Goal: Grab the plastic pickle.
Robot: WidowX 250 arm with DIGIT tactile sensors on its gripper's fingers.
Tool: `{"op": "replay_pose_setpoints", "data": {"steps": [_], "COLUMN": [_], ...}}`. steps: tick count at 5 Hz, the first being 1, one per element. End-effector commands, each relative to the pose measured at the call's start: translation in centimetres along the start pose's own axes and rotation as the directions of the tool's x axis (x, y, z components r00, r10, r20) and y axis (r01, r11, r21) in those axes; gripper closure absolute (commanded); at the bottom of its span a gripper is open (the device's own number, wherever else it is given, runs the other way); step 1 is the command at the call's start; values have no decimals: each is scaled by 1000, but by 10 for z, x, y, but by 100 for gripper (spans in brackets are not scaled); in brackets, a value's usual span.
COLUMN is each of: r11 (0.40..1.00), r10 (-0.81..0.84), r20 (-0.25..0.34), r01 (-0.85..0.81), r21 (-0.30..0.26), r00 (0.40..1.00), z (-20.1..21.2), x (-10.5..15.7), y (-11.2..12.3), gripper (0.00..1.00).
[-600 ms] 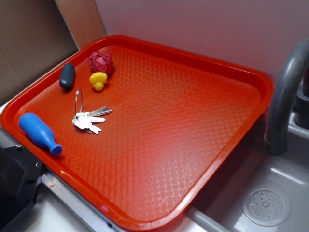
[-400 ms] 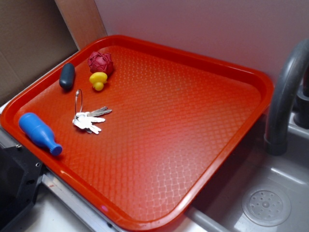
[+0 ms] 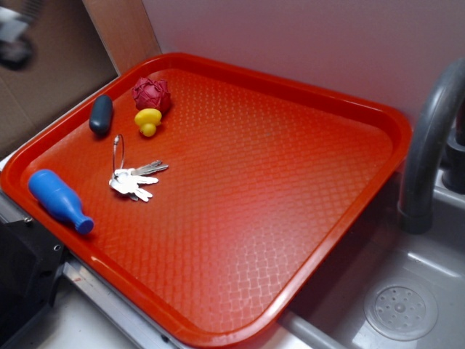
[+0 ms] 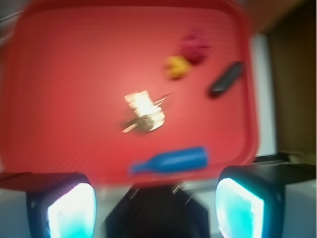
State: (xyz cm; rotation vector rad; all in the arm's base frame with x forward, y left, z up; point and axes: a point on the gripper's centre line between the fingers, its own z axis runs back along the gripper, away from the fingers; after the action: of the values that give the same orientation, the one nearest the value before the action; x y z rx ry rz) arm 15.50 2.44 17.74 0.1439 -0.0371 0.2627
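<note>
1. Red plastic fills the exterior view: a waffle-textured tray (image 3: 240,196) sits beside a grey sink (image 3: 399,305) with a dark faucet (image 3: 429,138).
   - The plastic pickle (image 3: 101,114) lies flat near the tray's far left rim, just left of a small yellow toy (image 3: 147,121) and a red knobbly ball (image 3: 151,94), apart from both.
   - A bunch of keys (image 3: 134,178) lies nearer the middle, and a blue bottle toy (image 3: 59,200) rests on its side by the near left rim.
   - In the top left corner a blurred grey shape, probably part of the gripper (image 3: 14,33), hangs high, off the tray's edge. It touches nothing, and this view does not show how its fingers stand.

2. The wrist view is smeared, so detail is poor.
   - It looks down on the whole tray (image 4: 59,59) from well above.
   - The pickle (image 4: 226,79) shows as a dark slanted capsule at upper right, close to the tray's side rim, with the yellow toy (image 4: 177,67) and red ball (image 4: 195,45) to its left.
   - The keys (image 4: 143,113) sit centrally and the blue bottle (image 4: 173,160) lies at the near rim.
   - The two fingertips (image 4: 72,210) frame the bottom edge, spread wide with nothing between them.
   - The high, wide-apart pose looks like the start of an approach. Reaching the pickle would call for travel toward that rim and a descent, with the jaws straddling its narrow width clear of the yellow toy.
</note>
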Motion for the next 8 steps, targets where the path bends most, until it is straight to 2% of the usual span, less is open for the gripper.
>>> {"op": "replay_pose_setpoints", "data": {"steps": [1,5,6,7,8], "r11": [916,916,906,883,866], "r10": [388,388,424,468,500], "r20": [100,100,55,41,29], "r01": [-396,-396,-424,-469,-500], "r21": [69,69,-1,6,-3], "r00": [916,916,904,883,866], "z": [-86,-86,-116,-134,-135], "x": [50,50,69,77,78], "y": [33,33,55,71,89], "gripper": [0,0,0,0,0]}}
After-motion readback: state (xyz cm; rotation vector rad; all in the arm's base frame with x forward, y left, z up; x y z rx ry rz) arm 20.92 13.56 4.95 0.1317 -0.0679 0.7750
